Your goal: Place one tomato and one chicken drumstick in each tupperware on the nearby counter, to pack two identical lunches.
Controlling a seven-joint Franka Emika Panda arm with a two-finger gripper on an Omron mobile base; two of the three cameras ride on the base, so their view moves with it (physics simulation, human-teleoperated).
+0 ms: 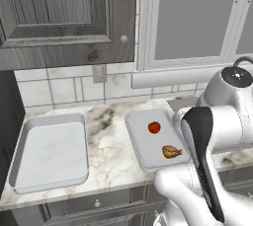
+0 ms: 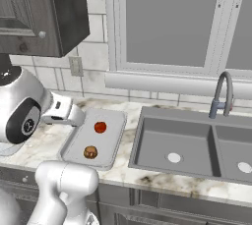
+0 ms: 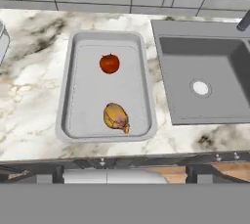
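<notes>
We see a long white marble-look tabletop [image 1: 111, 146] with grey-brown veining, set over dark grey panelled cabinets [image 1: 99, 205]. On it lie two shallow pale grey rectangular tupperware trays. The left tray [image 1: 49, 152] sits near the left end of the tabletop, well apart from the second tray [image 3: 73, 78], which lies just left of the inset grey sink [image 2: 189, 143]. Inside this second tray we find a small round red tomato [image 3: 109, 63] toward the far end and a golden-brown chicken drumstick [image 3: 116, 117] toward the near end; the two are apart from each other and neither touches the tray's walls. In the left base view we see the tomato [image 1: 154, 127] and drumstick [image 1: 171, 152] in the same order, partly beside the white arm [image 1: 217, 121]. A curved grey tap [image 2: 222, 94] rises behind the sink, below a pale framed window [image 2: 170, 20]; a dark wood wall cabinet [image 1: 64, 18] hangs above the left tray. The hand view looks down on the second tray from above. We cannot tell how far the gripper is open, nor whether it has hold of anything.
</notes>
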